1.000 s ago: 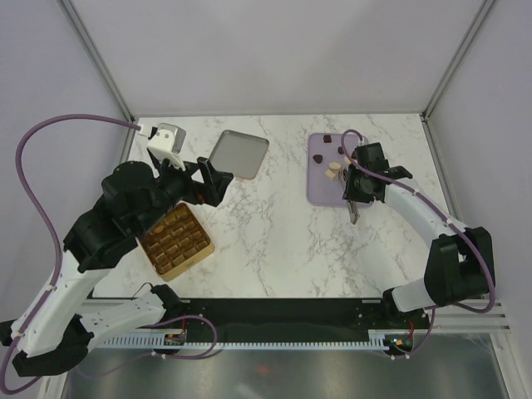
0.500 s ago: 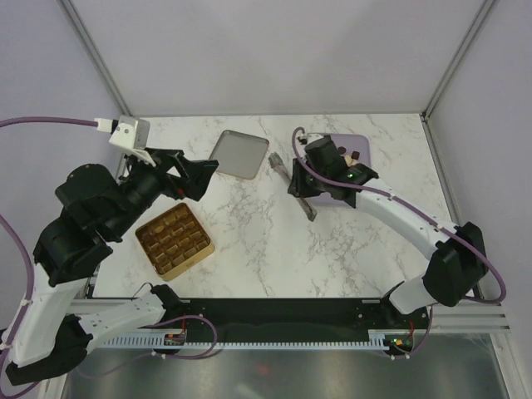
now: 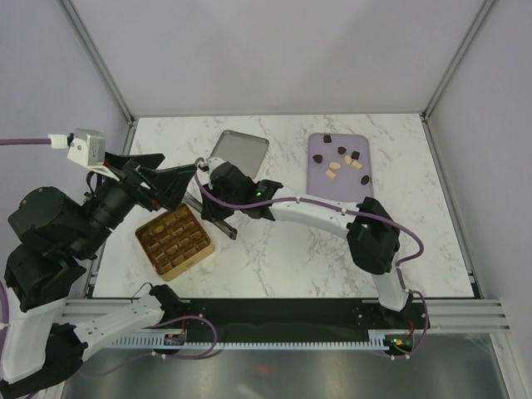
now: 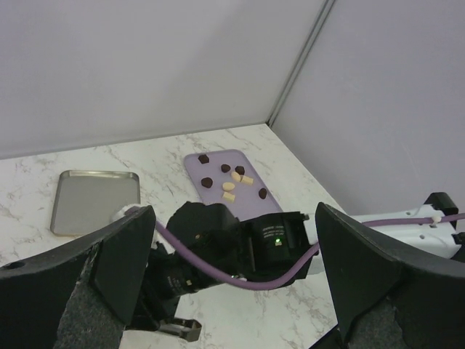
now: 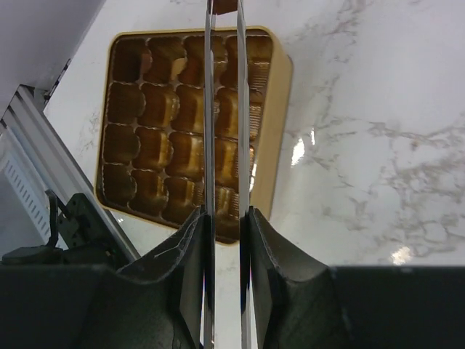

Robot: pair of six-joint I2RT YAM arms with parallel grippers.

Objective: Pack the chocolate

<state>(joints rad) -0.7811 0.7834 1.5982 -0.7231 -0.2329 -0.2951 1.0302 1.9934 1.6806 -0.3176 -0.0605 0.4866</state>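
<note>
Gold box (image 5: 280,109) at near-left of desk (image 3: 283,258), directly under right end effector (image 5: 221,11): slim tips nearly shut, apparently pinching brown piece (image 5: 221,5), though cropped at frame edge. Other chocolate (image 3: 342,150) on lilac tray (image 3: 320,179), back right, well apart from box. Left end effector (image 4: 232,254) wide open, holding nothing, raised beside box.

on the worktop (image 3: 283,249), the compartment box (image 3: 174,241) lies at the front left. the left tray (image 3: 241,151) lies behind the box, toward the rear centre. the right tray (image 3: 320,170) lies at the rear right, well apart from both. the chocolate (image 3: 342,150) lies scattered on the right tray. the right hand (image 5: 222,22) is above the compartment box.
</note>
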